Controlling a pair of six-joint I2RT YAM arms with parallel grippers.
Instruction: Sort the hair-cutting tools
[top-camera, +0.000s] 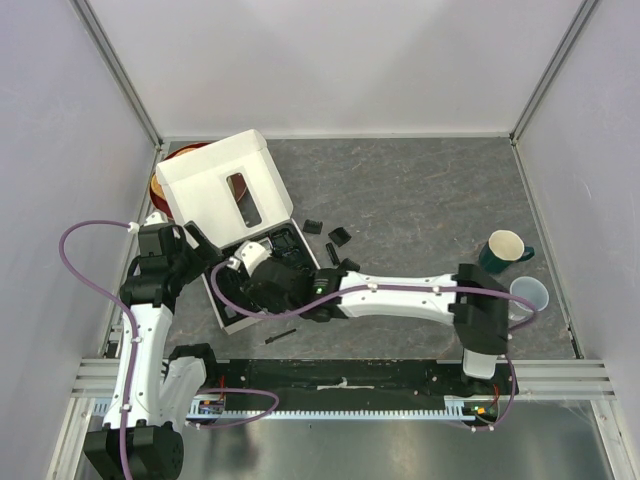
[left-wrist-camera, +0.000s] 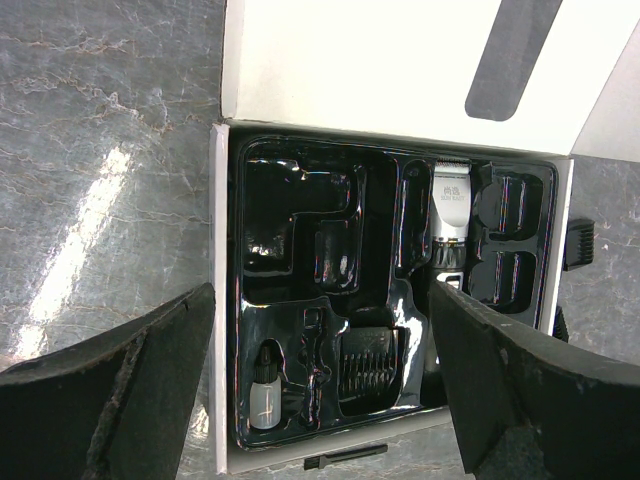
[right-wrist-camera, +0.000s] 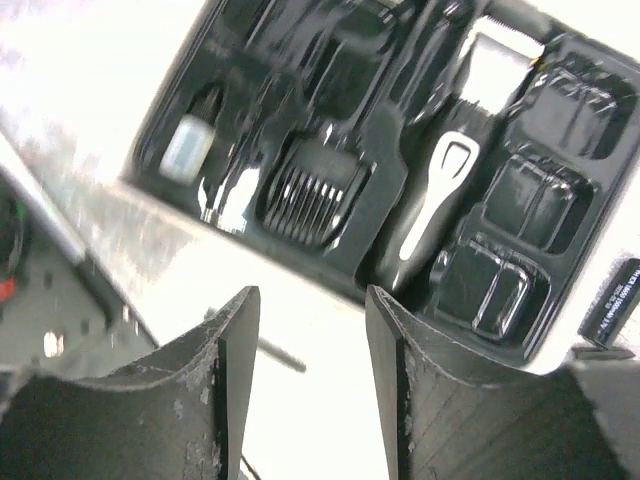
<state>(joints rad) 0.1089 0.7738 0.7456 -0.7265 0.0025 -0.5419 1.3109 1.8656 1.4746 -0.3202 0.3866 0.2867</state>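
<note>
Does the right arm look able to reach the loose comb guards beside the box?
Probably yes: the comb guards lie uncovered on the table, close beside the open, empty right gripper.

- Tray (left-wrist-camera: 285, 215): black plastic, high gloss, smooth moulded pockets with bright glints.
- Box lid (left-wrist-camera: 350, 70): white cardboard, matt and smooth.
- Clipper (left-wrist-camera: 450, 210): silvery blade head with a metal look. The body is black with a glossy pale stripe, seen in the right wrist view.
- Comb guard in tray (left-wrist-camera: 368, 362): black plastic, ribbed, slight sheen.
- Loose comb guards (top-camera: 340, 236): black plastic, dull.
- Bottle (left-wrist-camera: 263, 392): clear plastic with a black cap.
- Table top (left-wrist-camera: 100, 150): grey marbled surface, smooth, with a soft sheen where light falls.
- Left gripper fingers (left-wrist-camera: 130, 400): black, matt, grainy, scuffed pale along the edges.
- Right gripper fingers (right-wrist-camera: 215, 400): black, matt, finely scratched.
- Mug (top-camera: 493, 261): dark green and glossy outside, cream inside.
- Measuring cup (top-camera: 530, 292): translucent plastic.
</note>
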